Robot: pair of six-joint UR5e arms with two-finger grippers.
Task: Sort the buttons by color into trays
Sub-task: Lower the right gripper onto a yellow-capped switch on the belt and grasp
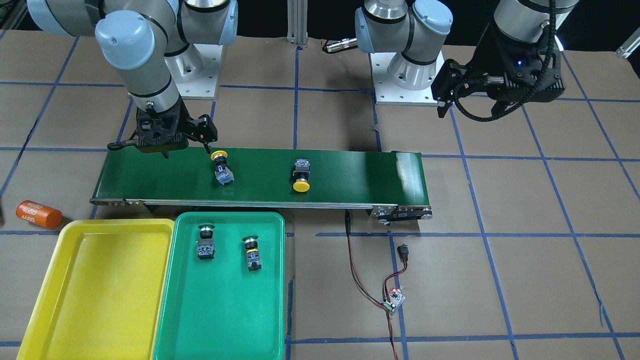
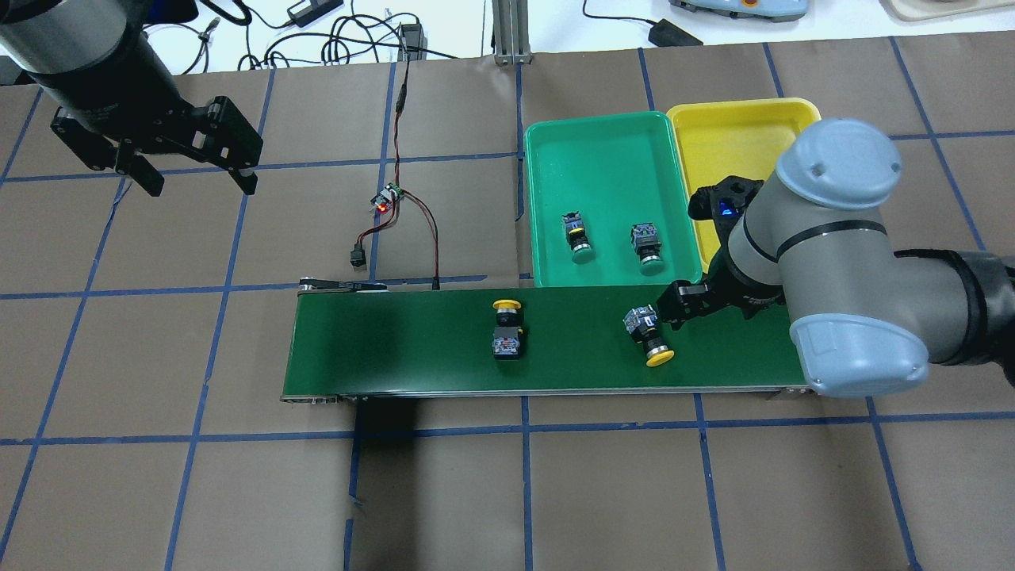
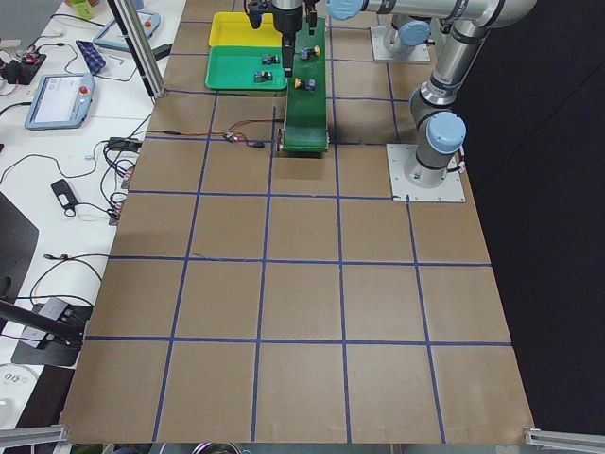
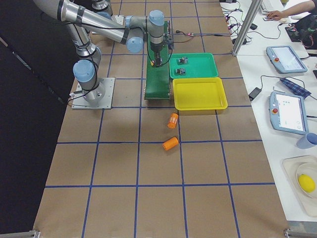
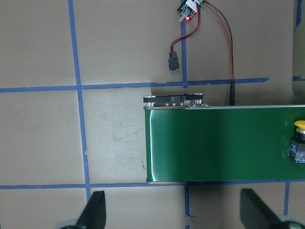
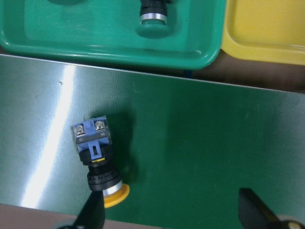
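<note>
Two yellow-capped buttons lie on the dark-green conveyor belt [image 1: 350, 175], one near its middle [image 1: 301, 175] [image 2: 506, 325] and one [image 1: 221, 167] [image 2: 652, 337] [image 6: 97, 162] toward the tray end. Two green-capped buttons [image 1: 206, 242] [image 1: 252, 252] lie in the green tray [image 1: 225, 325] [image 2: 603, 151]. The yellow tray [image 1: 100, 285] [image 2: 737, 127] beside it holds nothing. My right gripper [image 1: 186, 150] [image 2: 690, 305] [image 6: 174, 214] is open and empty, just above the belt beside the nearer yellow button. My left gripper [image 1: 470, 110] [image 2: 202, 186] [image 5: 174, 212] is open and empty, high off the belt's other end.
An orange cylinder [image 1: 39, 214] lies on the table next to the yellow tray, and a second one [image 4: 171, 144] lies farther out. A small circuit board [image 1: 393, 300] [image 2: 387, 198] with red and black wires lies by the belt's motor end.
</note>
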